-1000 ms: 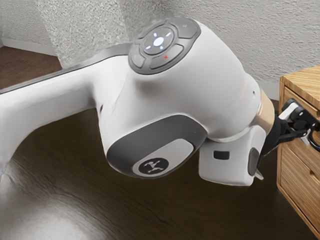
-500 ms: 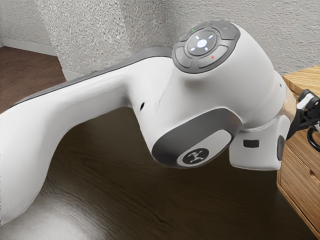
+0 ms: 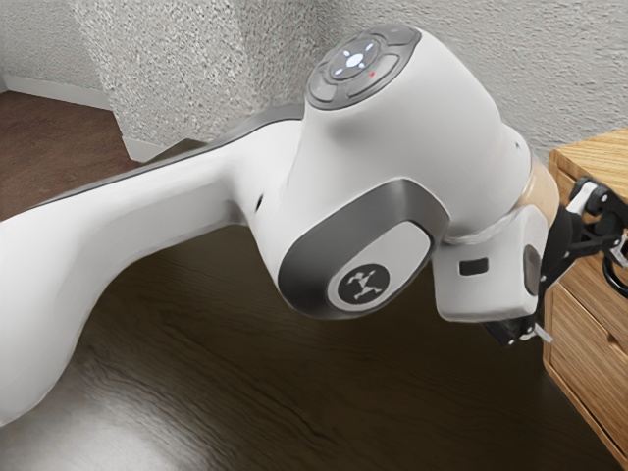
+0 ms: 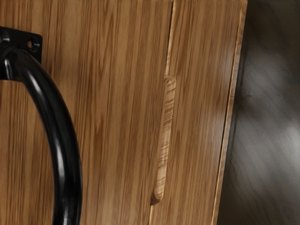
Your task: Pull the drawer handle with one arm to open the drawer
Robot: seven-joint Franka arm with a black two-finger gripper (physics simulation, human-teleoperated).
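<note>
At the exterior view's right edge stands the wooden cabinet [image 3: 587, 343], its stacked fronts lying flush with one another as far as I can see. The drawer front [image 4: 112, 93] shows close in the wrist view as plain oak grain with a thin seam [image 4: 165, 136] beside it, and no gap behind. Judgement: the drawer is not yet drawn out, so the pull itself is what is left, and the approach looks all but finished. The black loop handle [image 4: 63, 140] sits bolted to that front by a small plate (one screw hole visible) and curves right past the camera. In the exterior view the handle [image 3: 618, 277] hangs just beside the hand. Pose: the white arm [image 3: 392, 167] comes in from the exterior view's left over the dark wood surface [image 3: 196, 383], elbow bulk near the camera, wrist levelled toward the cabinet face. The gripper [image 3: 595, 224] sits against the upper front, just above the loop. Whether the claw is spread or pinching the handle I cannot tell.
</note>
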